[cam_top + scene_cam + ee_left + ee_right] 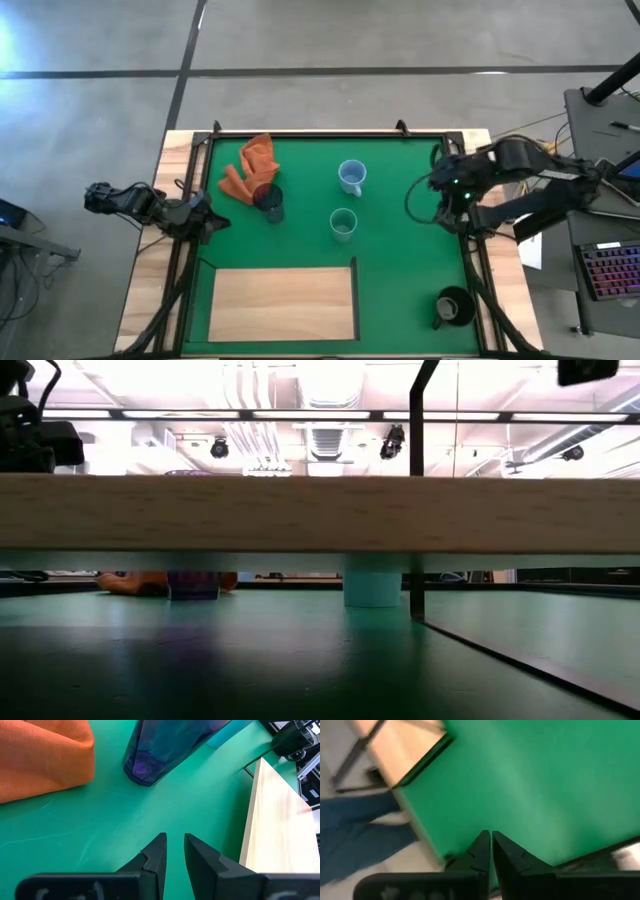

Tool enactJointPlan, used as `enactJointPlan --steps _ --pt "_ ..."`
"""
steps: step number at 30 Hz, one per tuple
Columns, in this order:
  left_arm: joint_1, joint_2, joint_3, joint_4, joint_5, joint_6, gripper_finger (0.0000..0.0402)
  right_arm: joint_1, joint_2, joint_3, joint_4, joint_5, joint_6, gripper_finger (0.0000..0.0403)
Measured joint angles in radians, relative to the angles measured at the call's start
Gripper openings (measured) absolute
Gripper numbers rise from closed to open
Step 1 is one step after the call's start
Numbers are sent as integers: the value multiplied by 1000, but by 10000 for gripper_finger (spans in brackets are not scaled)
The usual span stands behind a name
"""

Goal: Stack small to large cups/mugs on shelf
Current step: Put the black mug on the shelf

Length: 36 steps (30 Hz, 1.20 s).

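The dark purple cup (268, 200) stands on the green mat beside the orange cloth (255, 165). It also shows in the left wrist view (150, 755). The light blue mug (351, 177) and the teal-green cup (343, 223) stand mid-mat. The black mug (452, 306) stands at the near right corner. The wooden shelf board (282, 303) lies at the near side. My left gripper (175, 845) is at the mat's left edge, low over the mat, its fingers a narrow gap apart and empty. My right gripper (490, 842) is shut and empty over the mat's right edge.
A dark frame borders the green mat (400, 260). The board's long edge (320, 510) fills the low view, with the purple cup (193, 585) and the teal cup (372, 588) behind it. Something blue (350, 820) shows beyond the table's edge in the right wrist view.
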Motion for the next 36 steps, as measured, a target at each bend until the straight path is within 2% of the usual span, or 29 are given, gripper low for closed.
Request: enactJointPlan --steps 4,10,14,17,20,22,25,27,29,31,36 --pt "0 1 0 0 0 0 52 186 35 10 -29 -9 207 13" --pt "0 1 0 2 -1 0 52 558 33 -40 -40 -26 735 13" --pt "0 0 0 0 -1 0 52 773 66 -84 -42 37 1089 13" --pt "0 0 0 0 0 0 52 859 100 -104 -34 113 1347 13" --pt "0 0 0 0 -1 0 52 882 134 -104 -28 207 1507 13" --pt "0 0 0 0 -1 0 52 883 157 -101 -27 260 1534 13" --pt "0 0 0 0 -1 0 52 880 204 -105 -10 261 1445 13" --pt "0 0 0 0 0 0 52 876 233 -112 5 217 1352 13" --pt "0 0 0 0 -1 0 52 875 252 -125 6 151 1339 13" --pt "0 0 0 -1 0 0 52 871 265 -145 32 130 1358 16" --pt "0 0 0 0 0 0 52 869 256 -248 198 142 1365 65"
